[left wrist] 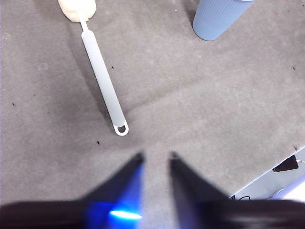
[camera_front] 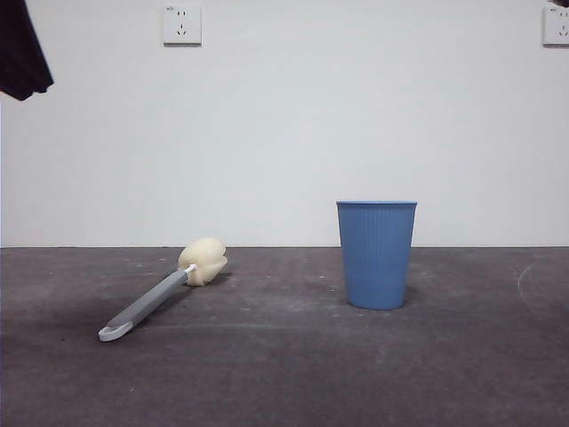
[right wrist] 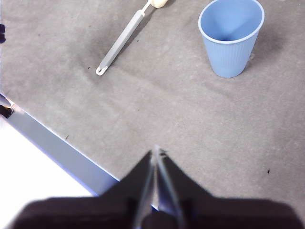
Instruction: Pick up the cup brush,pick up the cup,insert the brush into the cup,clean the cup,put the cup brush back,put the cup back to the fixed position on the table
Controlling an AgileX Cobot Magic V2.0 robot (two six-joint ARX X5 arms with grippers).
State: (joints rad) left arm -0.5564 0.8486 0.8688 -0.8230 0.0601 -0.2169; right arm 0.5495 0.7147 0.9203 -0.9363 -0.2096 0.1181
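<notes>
The cup brush [camera_front: 160, 294] lies flat on the table [camera_front: 284, 374] at the left, its cream sponge head toward the back and its white looped end toward the front. The blue ribbed cup [camera_front: 376, 253] stands upright and empty to its right. My left gripper [left wrist: 153, 158] is open and empty, hovering above the table just short of the brush's looped end [left wrist: 122, 129]; the cup's base [left wrist: 217, 19] shows beyond. My right gripper [right wrist: 156, 151] is shut and empty, high over the table's front edge, with the cup [right wrist: 231, 36] and the brush [right wrist: 121, 40] ahead of it.
A white wall with two sockets [camera_front: 181, 24] stands behind the table. The table's front edge [right wrist: 57, 148] shows in the right wrist view, with pale floor below. A black arm tip [camera_front: 20, 53] hangs at the top left of the front view.
</notes>
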